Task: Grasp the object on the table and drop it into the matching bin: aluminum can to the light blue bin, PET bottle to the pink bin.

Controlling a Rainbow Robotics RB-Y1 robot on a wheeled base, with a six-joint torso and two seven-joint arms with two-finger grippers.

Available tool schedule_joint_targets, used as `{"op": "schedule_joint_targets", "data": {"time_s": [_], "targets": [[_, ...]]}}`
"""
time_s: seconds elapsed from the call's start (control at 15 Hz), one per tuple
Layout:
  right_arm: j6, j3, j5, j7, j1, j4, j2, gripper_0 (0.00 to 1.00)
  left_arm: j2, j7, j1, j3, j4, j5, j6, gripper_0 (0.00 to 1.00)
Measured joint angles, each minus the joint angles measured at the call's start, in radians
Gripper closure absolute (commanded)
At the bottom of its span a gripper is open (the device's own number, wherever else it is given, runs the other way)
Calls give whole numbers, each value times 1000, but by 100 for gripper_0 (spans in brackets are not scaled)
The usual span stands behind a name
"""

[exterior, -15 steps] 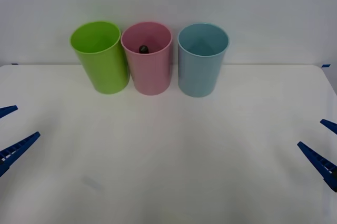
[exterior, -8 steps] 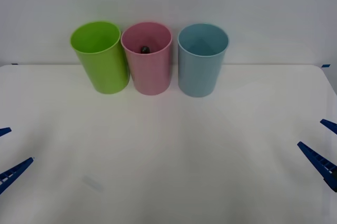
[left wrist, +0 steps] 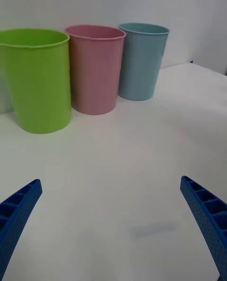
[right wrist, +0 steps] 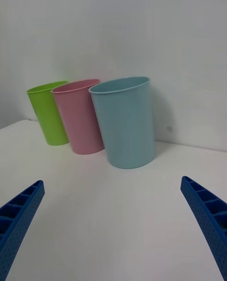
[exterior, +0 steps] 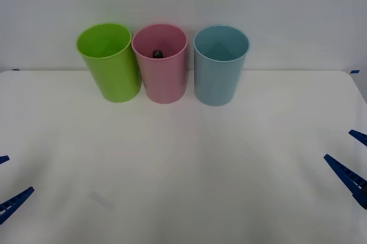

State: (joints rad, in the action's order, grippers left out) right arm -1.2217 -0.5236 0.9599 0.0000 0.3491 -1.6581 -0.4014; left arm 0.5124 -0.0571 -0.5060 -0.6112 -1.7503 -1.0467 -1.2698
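Observation:
The pink bin (exterior: 160, 63) stands at the back of the white table (exterior: 189, 158), and the black cap of the PET bottle (exterior: 156, 54) peeks out inside it. Right of it is the light blue bin (exterior: 220, 65). My left gripper (exterior: 6, 184) is open at the table's left edge, with nothing between its fingers. At the right edge my right gripper (exterior: 352, 161) is open as well. From the wrists I see the pink bin (left wrist: 95, 68) (right wrist: 80, 115) and the light blue bin (left wrist: 142, 60) (right wrist: 125, 120) ahead of the open left gripper (left wrist: 111, 229) and right gripper (right wrist: 111, 229).
A lime green bin (exterior: 109, 61) stands left of the pink one, touching it. Small blue marks (exterior: 354, 71) sit at the table's far corners. A white wall rises behind the bins.
My left gripper has drawn back toward the near left corner of the table. The right gripper and the bins have stayed put.

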Motion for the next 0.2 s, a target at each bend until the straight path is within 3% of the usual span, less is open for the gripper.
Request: {"op": "schedule_joint_targets", "data": {"time_s": [0.2], "targets": [[0, 0, 0, 0, 0, 0, 0, 0, 0, 0, -3, 5, 0, 0, 8, 0]]}}
